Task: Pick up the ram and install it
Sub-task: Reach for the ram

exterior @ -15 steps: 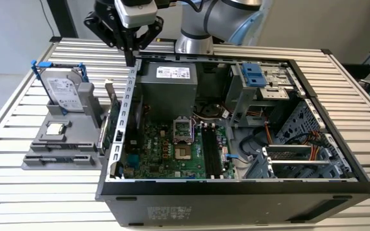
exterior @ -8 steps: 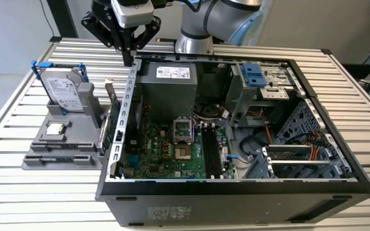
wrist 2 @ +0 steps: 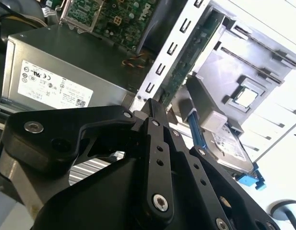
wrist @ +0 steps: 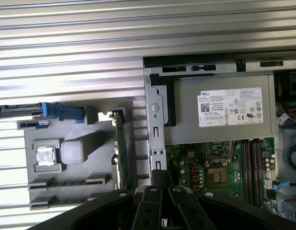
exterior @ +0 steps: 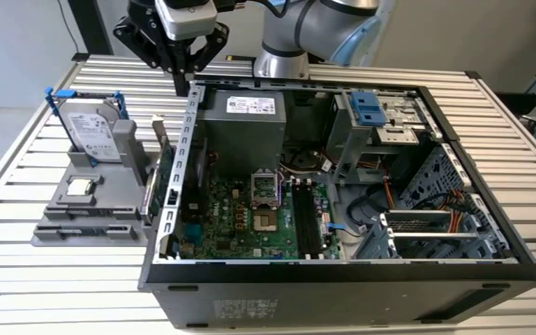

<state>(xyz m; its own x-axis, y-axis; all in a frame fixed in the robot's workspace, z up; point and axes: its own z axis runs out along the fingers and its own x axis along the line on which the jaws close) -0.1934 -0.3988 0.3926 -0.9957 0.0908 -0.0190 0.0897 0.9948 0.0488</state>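
Green and narrow, an expansion card stands on its long edge in a grey holder [exterior: 82, 227] placed just outside the computer case [exterior: 343, 276], against the case wall on the exterior view's left. In both wrist views the card shows as a thin green strip [wrist: 121, 148] [wrist 2: 191, 57] between that wall and the rest of the holder. Nothing grips it. Black gripper [exterior: 185, 85] hangs over the rear corner of the case on the same side, its tip close above the wall's rim and beside the power supply [exterior: 245, 125]; whether it touches the rim cannot be determined. Jaws are together and hold nothing, as the second wrist view [wrist 2: 150, 103] and first wrist view [wrist: 157, 176] both indicate. Further from the case, the holder also carries a silver hard drive [exterior: 91, 129] with blue rails, standing upright, and a small square processor [exterior: 80, 186] lying flat. Inside the case, the dark memory slots [exterior: 306, 220] run along the green motherboard [exterior: 231, 223], near the case's middle. Case and holder rest on a slatted metal table [exterior: 26, 279]
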